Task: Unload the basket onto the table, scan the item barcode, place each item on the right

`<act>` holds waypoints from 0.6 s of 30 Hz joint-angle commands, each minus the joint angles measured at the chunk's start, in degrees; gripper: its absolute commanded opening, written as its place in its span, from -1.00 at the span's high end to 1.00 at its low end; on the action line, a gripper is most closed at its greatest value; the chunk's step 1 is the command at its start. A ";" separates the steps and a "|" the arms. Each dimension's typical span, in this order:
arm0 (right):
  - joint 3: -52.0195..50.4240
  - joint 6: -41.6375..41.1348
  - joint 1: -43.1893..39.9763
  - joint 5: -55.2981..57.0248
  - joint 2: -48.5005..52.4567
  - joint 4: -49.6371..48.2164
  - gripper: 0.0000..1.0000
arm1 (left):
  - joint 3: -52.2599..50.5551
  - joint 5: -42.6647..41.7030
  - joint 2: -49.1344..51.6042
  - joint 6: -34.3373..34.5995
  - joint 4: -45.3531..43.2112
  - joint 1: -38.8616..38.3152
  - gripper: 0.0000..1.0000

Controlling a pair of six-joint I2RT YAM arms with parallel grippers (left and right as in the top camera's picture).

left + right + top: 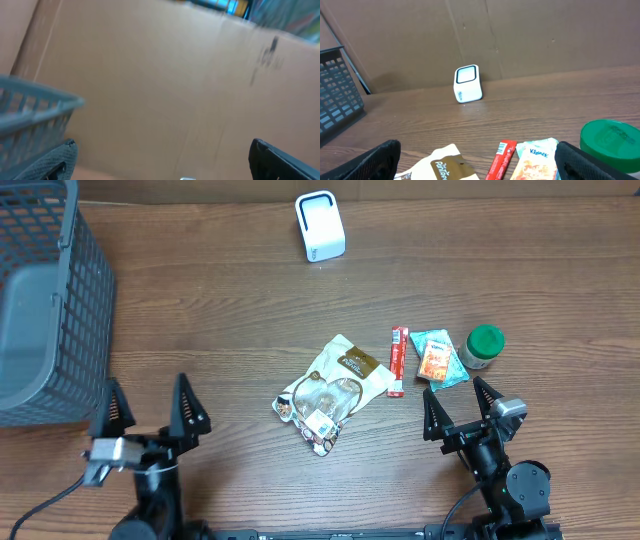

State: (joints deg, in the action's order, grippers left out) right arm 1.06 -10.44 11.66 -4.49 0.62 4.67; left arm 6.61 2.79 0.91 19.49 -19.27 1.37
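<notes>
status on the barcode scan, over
Both open, empty: left hand, right hand. None held: snack pouch, red stick, tissue pack, green-lidded jar. Nothing blocking scanner at far edge.

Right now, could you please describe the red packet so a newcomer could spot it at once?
On the wooden table, look at the cluster of groceries just ahead of the right gripper. The red packet lies between the cream snack bag and the teal Kleenex pack. It alone is long, narrow and red.
</notes>
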 commanded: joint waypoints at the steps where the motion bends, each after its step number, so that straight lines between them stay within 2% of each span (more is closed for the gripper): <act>1: -0.61 0.46 -0.17 0.35 -0.46 -0.24 -1.00 | -3.34 0.17 -0.70 -0.20 -0.24 -0.28 -0.99; 4: -0.61 0.46 -0.17 0.35 -0.46 -0.24 -1.00 | -5.64 0.15 -0.70 -0.20 0.59 -0.28 -0.99; 9: -0.61 0.46 -0.15 0.35 -0.46 -0.24 -1.00 | -6.34 -0.07 -0.70 -1.18 10.49 -0.28 -1.00; 13: -0.61 0.46 -0.15 0.35 -0.46 -0.24 -1.00 | -6.34 -2.89 -0.70 -7.63 18.84 -0.26 -0.99; 18: -0.61 0.46 -0.15 0.35 -0.46 -0.24 -1.00 | -6.34 -2.82 -0.70 -17.05 23.43 -0.26 -0.99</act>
State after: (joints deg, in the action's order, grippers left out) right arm 1.06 -10.41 11.66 -4.47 0.62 4.64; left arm 0.51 1.04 0.86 11.66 2.52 1.37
